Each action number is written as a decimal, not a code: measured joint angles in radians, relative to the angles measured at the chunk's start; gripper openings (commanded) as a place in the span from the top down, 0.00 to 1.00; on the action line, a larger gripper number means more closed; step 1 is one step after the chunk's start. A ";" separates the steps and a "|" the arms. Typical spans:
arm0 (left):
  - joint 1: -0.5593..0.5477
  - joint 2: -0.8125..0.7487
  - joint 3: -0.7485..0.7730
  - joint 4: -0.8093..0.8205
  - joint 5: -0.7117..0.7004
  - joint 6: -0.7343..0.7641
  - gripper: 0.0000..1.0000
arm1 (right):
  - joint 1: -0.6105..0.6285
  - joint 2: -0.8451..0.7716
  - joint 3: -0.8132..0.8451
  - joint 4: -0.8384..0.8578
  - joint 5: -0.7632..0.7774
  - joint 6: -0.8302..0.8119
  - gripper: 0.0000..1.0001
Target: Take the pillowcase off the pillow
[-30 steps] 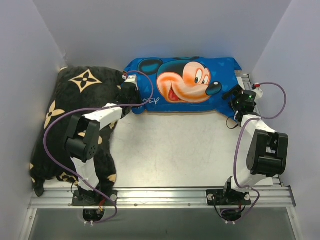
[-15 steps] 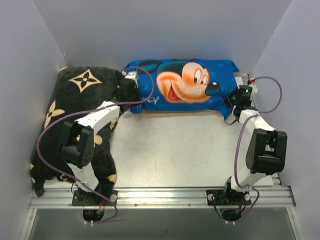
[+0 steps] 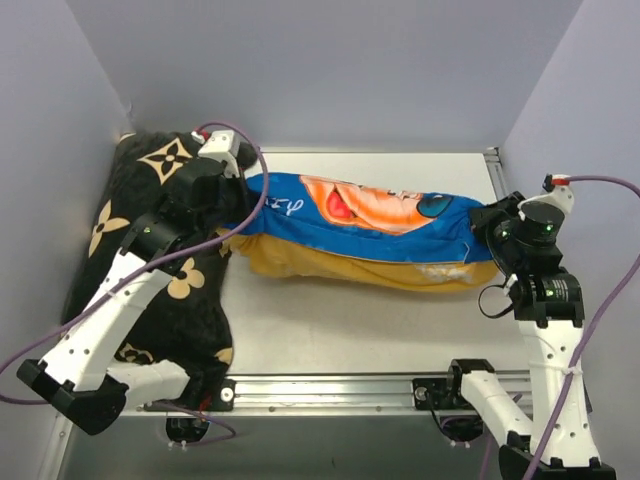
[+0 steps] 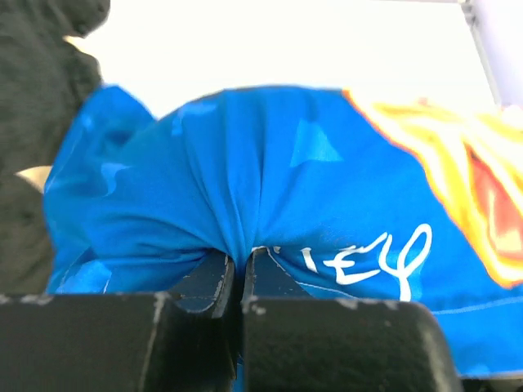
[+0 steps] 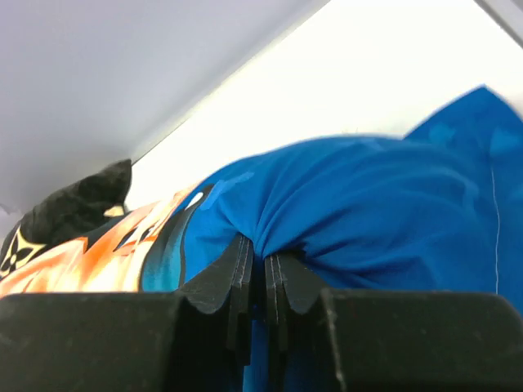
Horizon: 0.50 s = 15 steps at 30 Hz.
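Both arms hold the pillowcase [image 3: 370,215] lifted at its two ends, slung between them over the table [image 3: 350,330]. The left gripper [image 4: 239,263] is clenched on a gathered pinch of blue cloth at the left end, just beside the white lettering. The right gripper [image 5: 256,257] is clenched the same way on blue cloth at the right end. Gripping only the ends lets the middle sag, and the top view shows it: the blue printed side faces up, and an orange-yellow belly hangs below it toward the table. No white pillow shows anywhere; whether a pillow sits inside the case, I cannot tell for sure. If so, a hold like this lets the pillow's own weight drag it toward the opening, and the lift would be meant for shaking it out; if not, it would be meant for laying the case flat. The black pillow [image 3: 150,200] lies at the left under the left arm
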 measured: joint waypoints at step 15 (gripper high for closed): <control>0.180 0.628 0.353 0.028 0.221 -0.092 0.80 | -0.087 0.906 0.586 -0.016 -0.062 0.031 0.57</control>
